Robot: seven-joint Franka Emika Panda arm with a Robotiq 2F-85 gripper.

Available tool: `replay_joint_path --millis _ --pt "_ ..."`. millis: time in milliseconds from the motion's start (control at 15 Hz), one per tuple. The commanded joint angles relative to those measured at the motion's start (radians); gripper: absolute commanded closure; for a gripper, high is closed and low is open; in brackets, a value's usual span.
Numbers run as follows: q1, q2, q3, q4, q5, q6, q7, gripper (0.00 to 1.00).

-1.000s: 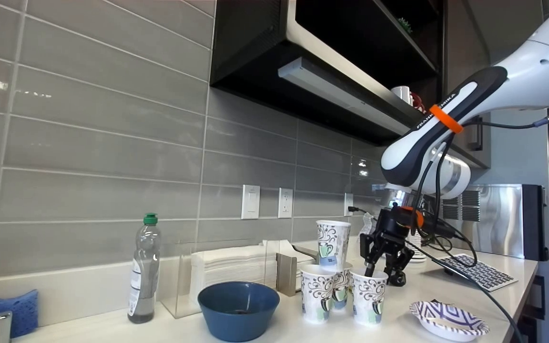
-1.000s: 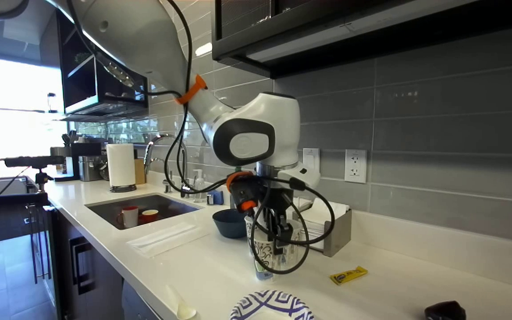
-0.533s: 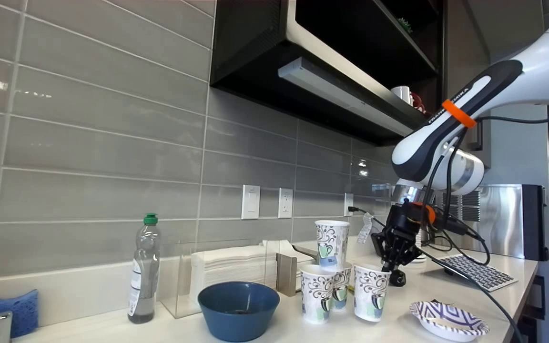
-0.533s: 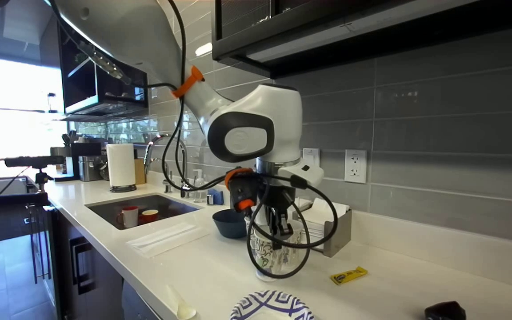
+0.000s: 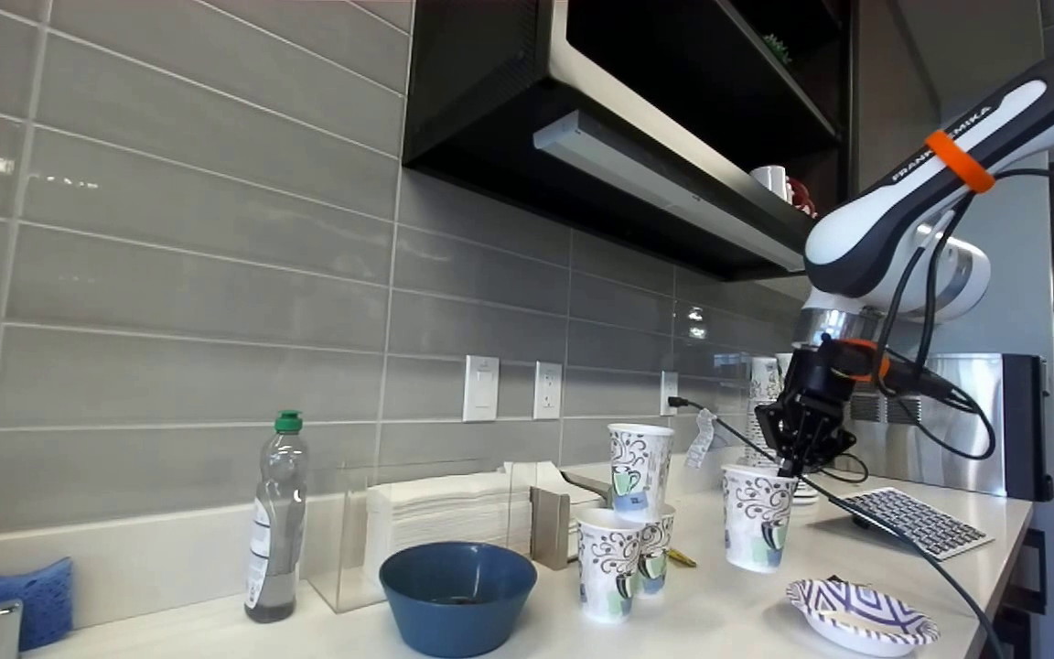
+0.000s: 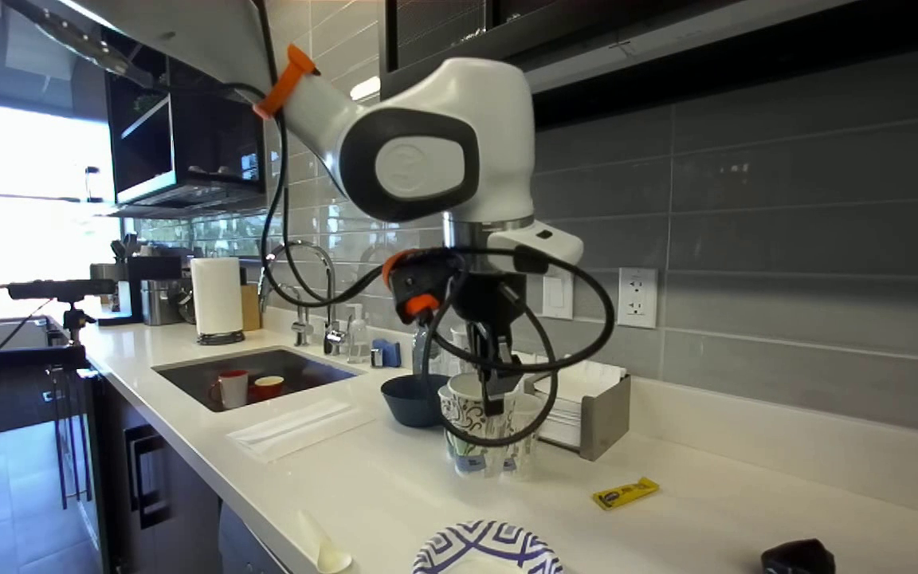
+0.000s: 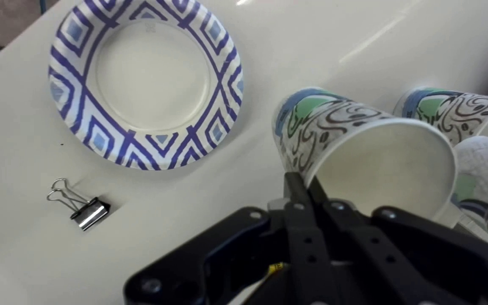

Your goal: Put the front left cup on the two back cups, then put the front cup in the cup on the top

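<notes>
The front cup, white with dark scribbles, hangs in the air, slightly tilted. It also shows in an exterior view, partly behind cables, and in the wrist view. My gripper is shut on its rim, one finger inside and one outside, as the wrist view shows. The top cup stands upright on the two back cups, a nearer one and one partly hidden behind it. The held cup is apart from this stack, to its right in that exterior view.
A blue bowl and a napkin holder stand by the stack. A patterned paper plate lies below the held cup's side. A binder clip and a yellow packet lie on the counter. A cabinet hangs overhead.
The gripper has closed on the front cup's rim and lifted it off the counter. Arm and cup have moved up and away from the stack. The stacked cups look unmoved.
</notes>
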Motion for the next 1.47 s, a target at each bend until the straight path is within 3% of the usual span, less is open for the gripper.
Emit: replay_joint_path --millis 0,467,867,1000,1400 --pt "-0.018 -0.124 0.012 0.001 -0.076 -0.112 0.049 0.99" --pt "0.007 -0.195 0.061 0.146 -0.105 -0.284 0.058 0.99" --pt "0.037 -0.127 0.091 0.303 -0.134 -0.300 0.030 0.99" --pt "0.040 -0.162 0.083 0.256 -0.118 -0.272 0.034 0.99" --pt "0.042 -0.149 0.090 0.272 -0.127 -0.285 0.046 0.99"
